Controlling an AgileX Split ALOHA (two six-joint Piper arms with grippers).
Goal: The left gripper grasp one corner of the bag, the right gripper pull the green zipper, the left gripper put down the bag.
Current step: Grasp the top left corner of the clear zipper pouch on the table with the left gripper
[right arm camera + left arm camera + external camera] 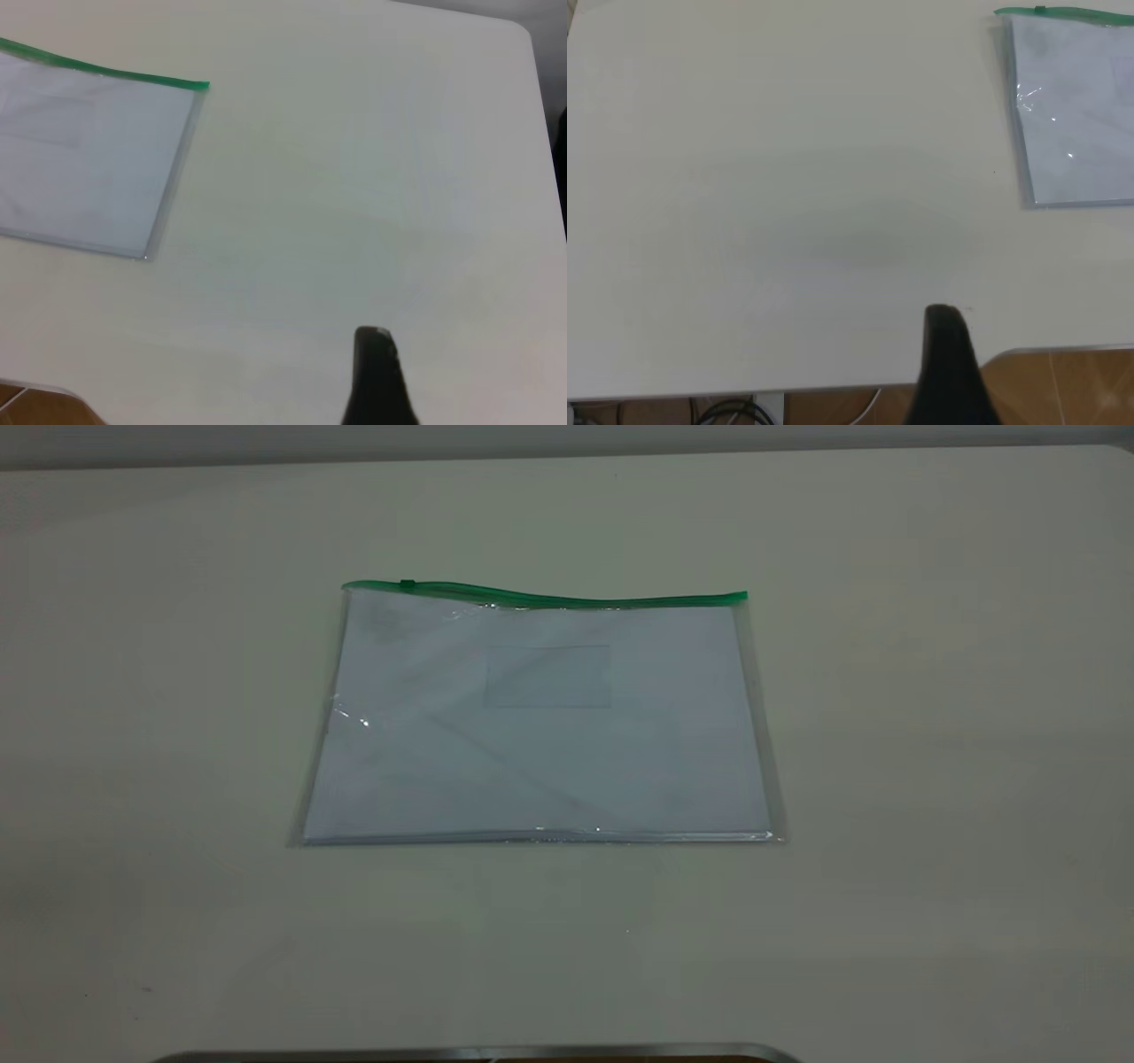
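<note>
Pale table (930, 779) seen in exterior view; bag (540, 726) laid flat mid-table, green zipper (567, 598) along far edge, slider (407, 584) near left end; no arms shown | left wrist: left gripper (950, 372) held well apart from bag, one finger visible, spread untellable; zipper-side corner (1003, 19) should be pinched clear of slider | right wrist: right gripper (376, 376) likewise held off, spread untellable

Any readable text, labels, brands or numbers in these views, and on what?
None can be read. The bag shows only blank white paper sheets and a clear card pocket with nothing legible in it. The green zipper and table carry no markings.
</note>
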